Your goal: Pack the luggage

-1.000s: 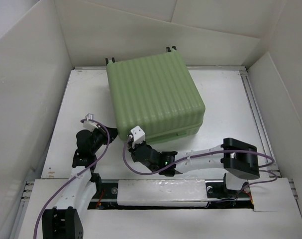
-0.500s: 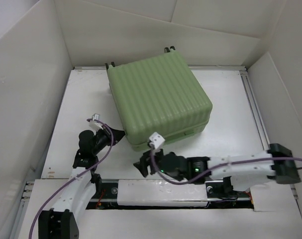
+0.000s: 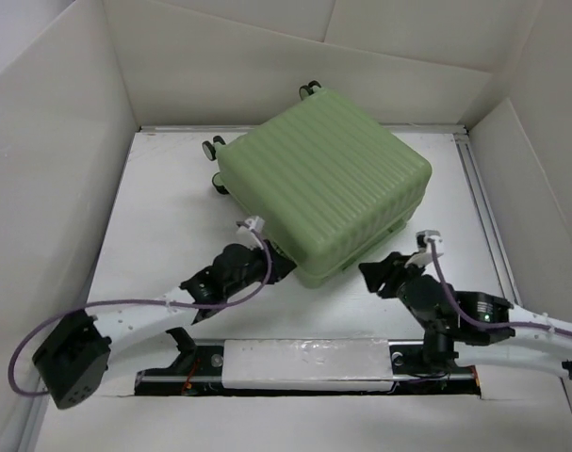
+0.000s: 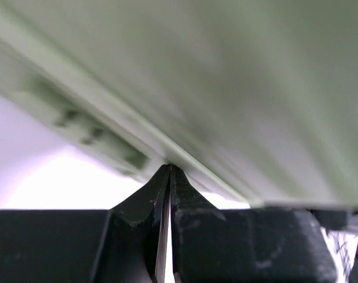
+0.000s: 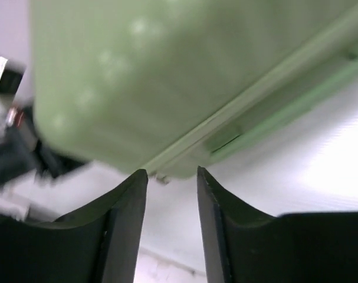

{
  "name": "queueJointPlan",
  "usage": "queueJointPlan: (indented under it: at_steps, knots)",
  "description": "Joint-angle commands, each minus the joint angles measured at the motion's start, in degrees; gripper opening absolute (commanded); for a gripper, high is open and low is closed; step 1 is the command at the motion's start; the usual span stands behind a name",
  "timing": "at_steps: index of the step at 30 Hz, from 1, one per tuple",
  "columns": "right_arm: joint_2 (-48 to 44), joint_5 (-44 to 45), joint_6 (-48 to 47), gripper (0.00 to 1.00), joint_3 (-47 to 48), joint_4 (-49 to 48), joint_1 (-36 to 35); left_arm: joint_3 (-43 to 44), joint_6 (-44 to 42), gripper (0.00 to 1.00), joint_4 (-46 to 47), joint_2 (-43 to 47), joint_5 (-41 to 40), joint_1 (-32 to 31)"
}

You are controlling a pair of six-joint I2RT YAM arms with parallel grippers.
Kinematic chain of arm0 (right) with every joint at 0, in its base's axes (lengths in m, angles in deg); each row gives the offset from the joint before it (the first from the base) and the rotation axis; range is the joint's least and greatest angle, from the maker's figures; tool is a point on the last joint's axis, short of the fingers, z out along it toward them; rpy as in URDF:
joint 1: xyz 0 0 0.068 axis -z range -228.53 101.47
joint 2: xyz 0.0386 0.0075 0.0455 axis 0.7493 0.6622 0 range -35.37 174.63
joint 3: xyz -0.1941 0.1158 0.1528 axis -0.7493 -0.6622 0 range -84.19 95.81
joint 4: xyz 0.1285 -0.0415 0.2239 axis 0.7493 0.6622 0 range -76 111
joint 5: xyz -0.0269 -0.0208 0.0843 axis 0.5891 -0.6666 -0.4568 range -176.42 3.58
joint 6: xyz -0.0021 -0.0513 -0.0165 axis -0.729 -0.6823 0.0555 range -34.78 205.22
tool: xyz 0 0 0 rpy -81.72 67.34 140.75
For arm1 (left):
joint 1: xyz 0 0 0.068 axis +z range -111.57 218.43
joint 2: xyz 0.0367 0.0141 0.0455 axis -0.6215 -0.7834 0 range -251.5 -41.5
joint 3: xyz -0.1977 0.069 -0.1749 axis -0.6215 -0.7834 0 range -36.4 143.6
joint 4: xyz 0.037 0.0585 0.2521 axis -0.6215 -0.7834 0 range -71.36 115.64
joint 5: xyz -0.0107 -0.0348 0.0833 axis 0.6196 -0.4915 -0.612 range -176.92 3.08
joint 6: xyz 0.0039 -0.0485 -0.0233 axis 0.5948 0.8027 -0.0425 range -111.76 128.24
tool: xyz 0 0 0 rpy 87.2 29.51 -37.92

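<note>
Luggage [image 3: 328, 174]: closed, laid flat toward 12 o'clock on table [image 3: 163, 217] | left gripper [image 4: 168, 169]: pinched together, tips set at seam, 7 o'clock corner | right gripper [image 5: 171, 174]: half-spread, nothing held, 5 o'clock edge | step judged: seam being pried | next: purchase needed for lid lift

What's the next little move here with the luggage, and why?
Probably ease the right fingers forward onto the seam. The luggage is closed, the left fingers are shut with their tips at its seam, and the right fingers stand open just short of it.
</note>
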Motion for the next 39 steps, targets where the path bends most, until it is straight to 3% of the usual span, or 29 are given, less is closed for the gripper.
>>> queueJointPlan:
  at_steps: [1, 4, 8, 9, 10, 12, 13, 15, 20, 23, 24, 25, 26, 27, 29, 30, 31, 35, 39]
  knots:
    - [-3.4, 4.4, 1.9, 0.44, -0.3, 7.4, 7.6, 6.6, 1.4, 0.00, 7.3, -3.4, -9.1, -9.1]
    - [-1.7, 1.1, -2.1, 0.26, -0.3, 7.4, 13.0, 6.7, 3.6, 0.02, 2.7, 0.4, -13.2, -9.9]
    - [5.4, -3.8, -5.3, 0.04, 0.3, 6.9, 20.9, 2.3, 6.0, 0.33, -6.7, 15.7, -25.7, -9.3]
    - [6.6, -3.8, -5.3, 0.01, 0.3, 6.3, 21.5, 1.1, 6.6, 0.51, -10.9, 19.1, -27.1, -8.7]
    - [8.5, -3.8, -5.3, 0.00, 0.3, 4.8, 21.5, 1.1, 6.6, 0.58, -12.9, 25.1, -28.2, -6.8]
    - [9.9, -4.5, -6.7, 0.00, -0.7, 1.9, 22.8, 2.9, 6.6, 0.69, -18.2, 29.0, -31.2, -4.9]
    - [10.4, -5.9, -7.6, 0.00, -1.8, 0.4, 22.8, 4.0, 5.7, 0.76, -19.2, 29.6, -32.0, -4.1]
    - [11.8, -7.3, -8.9, 0.00, -2.9, -4.0, 24.6, 7.4, 4.6, 0.80, -21.0, 26.7, -33.6, -2.7]
    - [13.8, -10.8, -10.7, 0.00, -5.6, -8.4, 26.9, 24.6, 1.1, 0.88, -24.2, 10.8, -36.0, -1.7]
    - [13.8, -12.3, -11.6, 0.00, -6.7, -9.6, 28.1, 34.2, -0.4, 0.88, -23.6, 2.6, -27.5, 5.4]
    - [13.0, -12.3, -11.6, 0.00, -6.7, -9.6, 28.1, 35.8, -0.4, 0.88, -22.5, -0.3, -23.3, 13.1]
    - [12.4, -13.1, -12.1, 0.00, -7.6, -10.1, 28.1, 37.2, -0.4, 0.88, -21.7, -1.6, -13.3, 17.8]
    - [11.7, -13.1, -12.1, 0.00, -8.1, -10.1, 28.1, 39.3, 0.9, 0.88, -20.4, -3.1, -8.7, 22.4]
    - [10.9, -13.9, -12.1, 0.00, -9.3, -10.7, 28.1, 40.1, 2.0, 0.88, -19.7, -6.1, -4.2, 31.4]
    - [8.3, -14.5, -12.1, 0.00, -10.6, -11.3, 28.1, 40.6, 4.9, 0.87, -18.3, -9.0, 5.8, 38.0]
    - [7.5, -14.5, -12.1, 0.04, -11.1, -11.9, 28.7, 41.5, 5.4, 0.87, -17.5, -10.5, 7.9, 40.3]
    - [7.0, -14.5, -12.1, 0.16, -11.9, -11.9, 28.7, 42.2, 5.4, 0.87, -16.7, -13.4, 9.7, 43.6]
    - [6.4, -15.2, -12.1, 0.40, -11.9, -11.9, 29.2, 42.2, 9.1, 0.88, -9.2, -21.5, 20.7, 50.1]
    - [6.4, -15.9, -13.1, 0.49, -13.1, -12.5, 29.2, 45.5, 11.9, 0.88, -5.0, -30.8, 30.4, 52.4]
